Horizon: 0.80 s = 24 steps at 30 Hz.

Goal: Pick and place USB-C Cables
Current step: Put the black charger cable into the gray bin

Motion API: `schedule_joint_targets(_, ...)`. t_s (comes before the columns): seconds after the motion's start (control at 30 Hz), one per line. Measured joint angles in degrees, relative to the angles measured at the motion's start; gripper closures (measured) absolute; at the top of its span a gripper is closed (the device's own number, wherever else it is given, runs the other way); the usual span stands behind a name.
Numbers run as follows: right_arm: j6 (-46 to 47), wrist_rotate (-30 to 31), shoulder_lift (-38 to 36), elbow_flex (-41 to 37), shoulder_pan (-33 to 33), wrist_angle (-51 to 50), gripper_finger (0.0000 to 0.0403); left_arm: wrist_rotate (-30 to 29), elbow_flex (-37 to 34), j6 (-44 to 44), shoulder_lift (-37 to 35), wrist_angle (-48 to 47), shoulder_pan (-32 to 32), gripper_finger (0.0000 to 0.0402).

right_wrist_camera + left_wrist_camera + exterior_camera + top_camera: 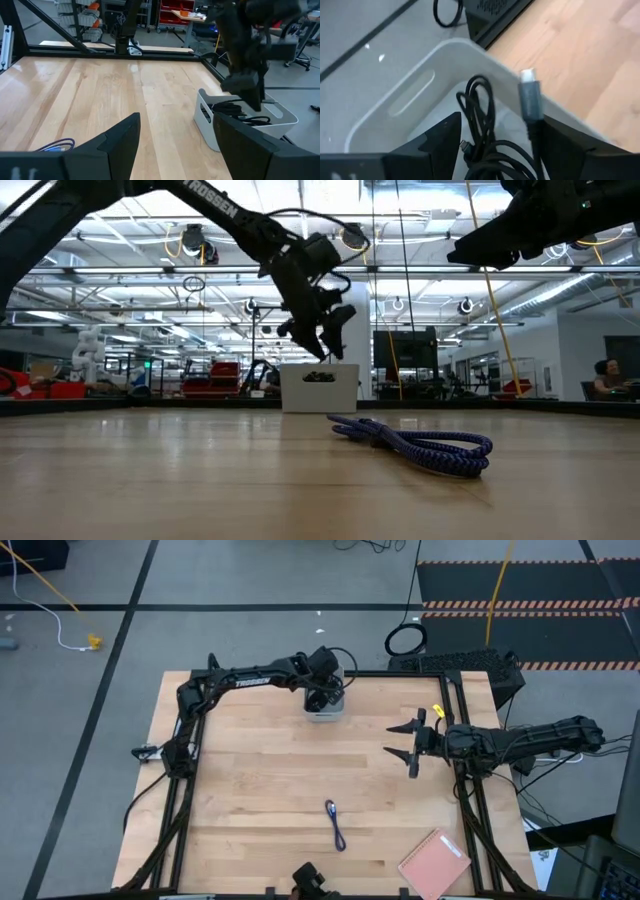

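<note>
A white bin (325, 713) stands at the table's far edge. My left gripper (322, 698) hovers over it, open; in the left wrist view its gripper (500, 125) looks down on two black USB-C cables (480, 115) lying loosely coiled in the bin (445, 50). One cable's grey plug end (530, 95) sticks up above the rim. The blue-purple cable (335, 823) lies on the wood near the near edge, also in the low view (420, 445). My right gripper (405, 740) is open above the table's right half, touching nothing. My left gripper is open over the bin, pointing down. A black cable's upright plug end (532, 107) runs right along the inner side of one finger (560, 145). I cannot tell whether it touches that finger.
A pink notebook (435, 862) lies at the near right corner. The black frame rails (470, 790) run along the table's sides. Bare wood (270, 770) spreads between the bin and the blue-purple cable.
</note>
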Motion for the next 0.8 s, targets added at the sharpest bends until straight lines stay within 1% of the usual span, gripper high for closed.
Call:
schedule_joint_targets(0.23,0.03,0.01,-0.02,0.00,0.00,0.01,0.0161,-0.04,0.02,5.53,-4.35,-0.32,-0.91,0.0160)
schedule_joint_targets(0.37,0.07,0.01,-0.02,0.00,0.00,0.01,0.0161,0.24,0.02,10.77,-5.44,-2.73,-2.03,0.0161)
schedule_joint_targets(0.43,0.07,0.01,0.00,0.00,0.00,0.01,0.0161,1.52,0.07,13.81,-5.40,-5.06,-2.81,0.0168)
schedule_joint_targets(0.5,0.09,0.01,-0.01,0.00,0.00,0.01,0.0161,2.79,0.04,17.27,-5.18,-6.82,-3.49,0.0185)
schedule_joint_targets(0.6,0.10,0.00,0.00,0.00,0.00,0.01,0.0161,4.73,0.04,21.30,-4.54,-7.03,-4.53,0.0225)
schedule_joint_targets(0.73,0.10,0.01,0.00,0.00,0.00,-0.01,0.0161,7.25,0.02,25.66,-4.21,-2.72,-5.86,0.0284)
schedule_joint_targets(0.8,0.12,0.01,0.00,0.00,0.00,-0.01,0.0161,7.84,0.02,28.49,-4.05,-1.13,-6.55,0.0306)
